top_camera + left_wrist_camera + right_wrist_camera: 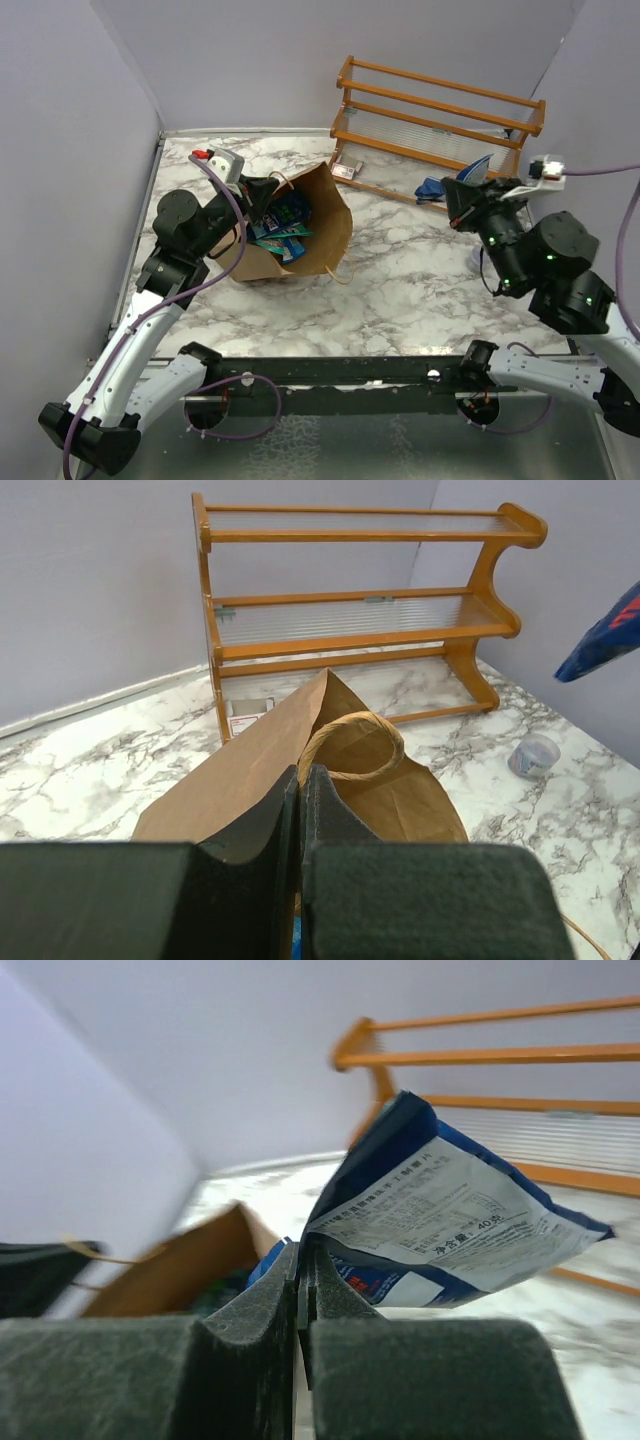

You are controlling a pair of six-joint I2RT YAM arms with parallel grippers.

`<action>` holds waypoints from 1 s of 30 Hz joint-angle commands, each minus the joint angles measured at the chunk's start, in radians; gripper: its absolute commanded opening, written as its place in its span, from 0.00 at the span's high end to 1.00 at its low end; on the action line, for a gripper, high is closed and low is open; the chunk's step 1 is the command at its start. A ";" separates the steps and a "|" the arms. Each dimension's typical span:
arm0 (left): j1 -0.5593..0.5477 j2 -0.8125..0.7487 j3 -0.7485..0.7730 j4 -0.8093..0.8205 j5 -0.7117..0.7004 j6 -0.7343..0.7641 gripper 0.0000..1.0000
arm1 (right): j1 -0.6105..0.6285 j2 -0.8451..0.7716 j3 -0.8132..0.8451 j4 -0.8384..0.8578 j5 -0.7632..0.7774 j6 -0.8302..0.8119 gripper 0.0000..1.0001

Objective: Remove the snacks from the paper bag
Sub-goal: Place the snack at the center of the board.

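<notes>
The brown paper bag [315, 225] stands on the marble table, mouth open upward. Teal and blue snack packets [285, 225] show inside its mouth. My left gripper [262, 200] is shut on the bag's twisted loop handle [352, 745]. My right gripper [458, 205] is shut on a blue snack packet [450, 1215] and holds it in the air at the right, in front of the wooden rack. That packet also shows at the right edge of the left wrist view [605, 635].
An orange wooden rack [440, 115] stands at the back. A small pale box with a reddish mark [346, 170] lies at its left foot. A small clear cup [533, 755] stands on the table to the right of the bag. Grey walls close in left and right.
</notes>
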 commanded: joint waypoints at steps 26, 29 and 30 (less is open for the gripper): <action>-0.002 -0.003 0.045 0.009 -0.009 -0.023 1.00 | -0.526 0.747 0.009 -0.022 -1.087 -0.050 0.99; -0.002 -0.003 0.044 0.009 0.000 -0.024 1.00 | -0.636 0.784 0.006 0.001 -1.322 -0.014 0.99; -0.001 0.000 0.047 0.010 0.005 -0.025 1.00 | -0.684 0.806 0.002 0.005 -1.412 0.004 0.99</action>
